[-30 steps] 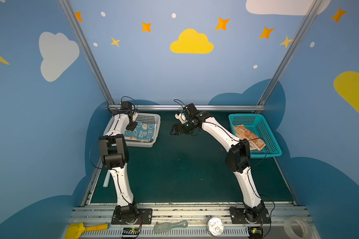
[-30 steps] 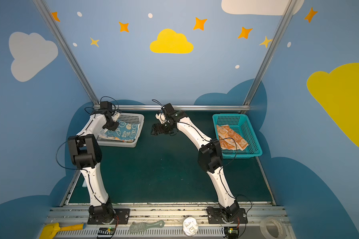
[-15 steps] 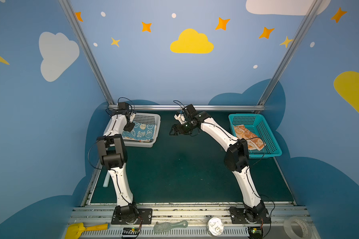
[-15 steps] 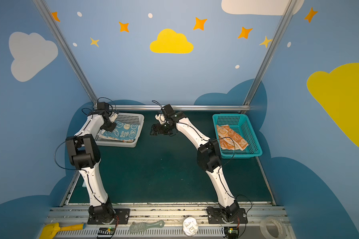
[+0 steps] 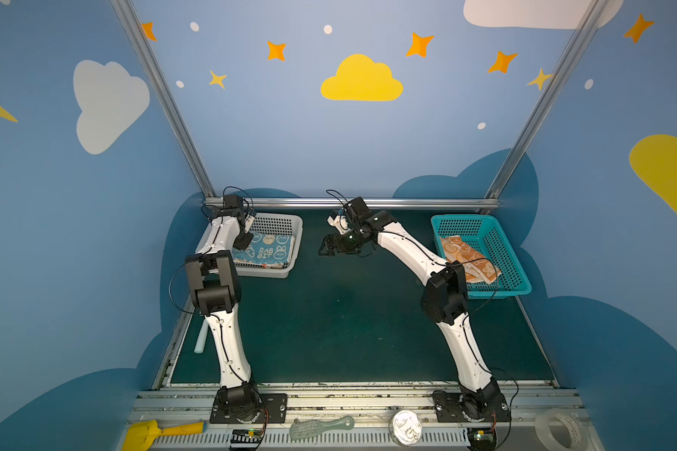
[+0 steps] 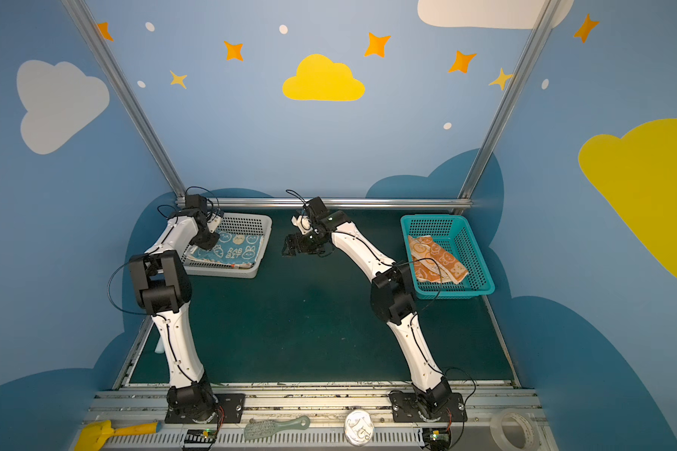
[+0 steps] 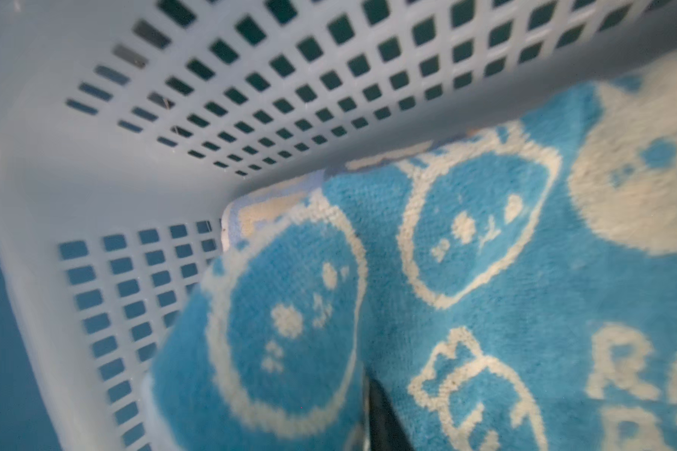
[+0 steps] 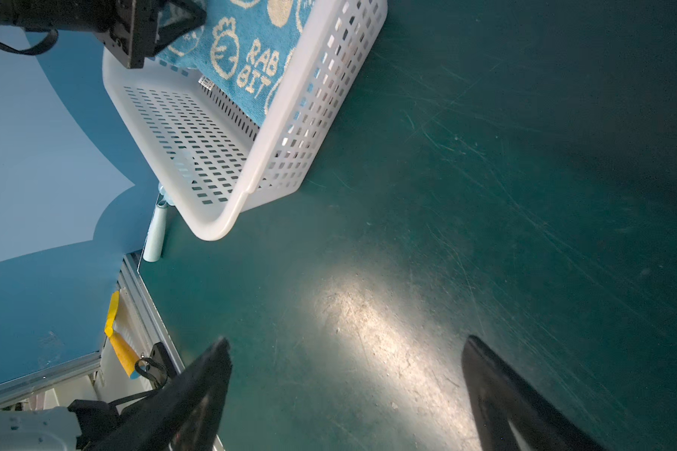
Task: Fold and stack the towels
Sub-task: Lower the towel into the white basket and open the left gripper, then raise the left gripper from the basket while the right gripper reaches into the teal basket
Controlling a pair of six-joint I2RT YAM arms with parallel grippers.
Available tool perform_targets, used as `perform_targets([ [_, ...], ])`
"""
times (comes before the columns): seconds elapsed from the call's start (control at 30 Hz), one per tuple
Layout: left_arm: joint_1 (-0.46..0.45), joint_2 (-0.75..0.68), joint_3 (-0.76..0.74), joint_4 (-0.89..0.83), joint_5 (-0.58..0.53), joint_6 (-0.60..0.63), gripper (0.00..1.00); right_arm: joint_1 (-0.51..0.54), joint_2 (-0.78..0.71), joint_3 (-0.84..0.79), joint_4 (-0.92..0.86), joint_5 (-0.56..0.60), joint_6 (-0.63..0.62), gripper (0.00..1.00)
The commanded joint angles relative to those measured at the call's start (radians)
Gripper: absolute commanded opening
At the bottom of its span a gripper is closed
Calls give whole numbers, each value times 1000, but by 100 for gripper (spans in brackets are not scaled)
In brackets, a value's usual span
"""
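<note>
Along the front rail [image 5: 348,398] lie a yellow scoop [image 5: 149,433], a brush [image 5: 321,427] and a tape roll [image 5: 559,429]; beyond them stretches the green mat [image 5: 341,324]. Over its far part hangs the right gripper [image 5: 327,248], fingers [image 8: 497,382] spread wide, nothing between them. At back left, the left gripper [image 5: 244,242] dips into the white basket [image 5: 290,226] at the edge of the blue towel [image 5: 268,250] lettered RABBIT; how far its jaws are open, or whether they pinch the cloth, cannot be told. At back right, the orange towel [image 5: 469,261] lies rumpled in the teal basket [image 5: 501,250]
</note>
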Motion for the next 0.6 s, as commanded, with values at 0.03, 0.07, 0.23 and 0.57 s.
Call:
perform_targets([
  [0.03,4,-46,-12,55,-120,-22,75,-12,-38,25,-40,18,-8,91],
  [0.07,2,-70,-25,71,-132,-25,88,-15,-48,24,-49,21,1,91],
  [0.23,-37,-214,-59,98,-149,-44,100,-36,-145,-39,-84,73,8,91],
  [0.57,-340,-532,-317,422,-159,29,100,-193,-477,-292,-161,462,36,92],
])
